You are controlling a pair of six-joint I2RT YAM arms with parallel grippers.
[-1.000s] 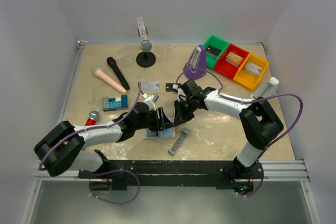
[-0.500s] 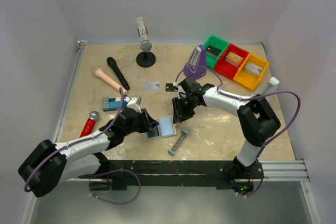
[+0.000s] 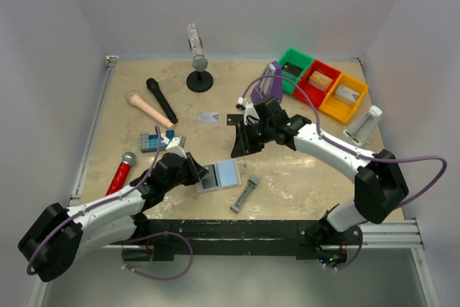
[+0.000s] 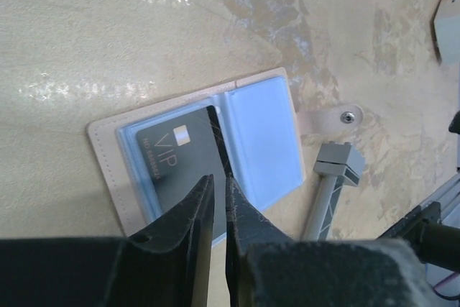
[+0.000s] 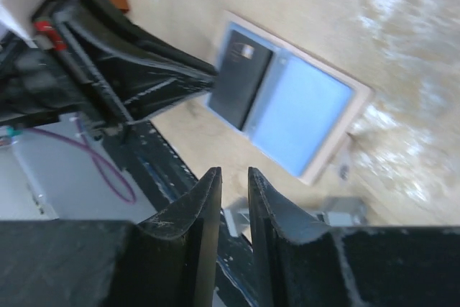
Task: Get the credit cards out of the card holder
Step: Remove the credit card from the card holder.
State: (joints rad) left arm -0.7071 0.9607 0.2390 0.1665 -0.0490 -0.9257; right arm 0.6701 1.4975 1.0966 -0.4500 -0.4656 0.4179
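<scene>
Where the card holder (image 3: 224,175) lies: open flat on the table (image 3: 302,177), pale blue inside facing up, toward 6 o'clock of the table's middle and near the front rail (image 3: 237,229).
Card in the pocket: one black card (image 4: 172,152) printed VIP sits in the 9 o'clock half, with its corner by the fold showing.
Left gripper (image 4: 217,181): it reaches in from 9 o'clock with the jaws drawn almost together, only a thin slit between them. The tips are at the black card's near edge, but I cannot tell whether they pinch it.
Right gripper (image 5: 233,177): it hovers at 1 o'clock of the holder, jaws a little apart, nothing between them.
Card handling: it looks light, stiff, very thin and slick, so a shallow pinch may slip. Take the exposed edge and draw it along the pocket.
Holder handling: it looks light and soft and is likely to drag with the card unless pressed down. The free blue half or the snap strap (image 4: 334,116) offers a spot.
Edges: the rail at 6 o'clock limits pulling that way.
Open room: bare tabletop lies toward 3 o'clock. A grey bar (image 3: 246,193) lies just beside the holder at 4 o'clock, a silver card (image 3: 208,116) well apart at 12 o'clock, and a blue brick (image 3: 154,141) at 10 o'clock.
</scene>
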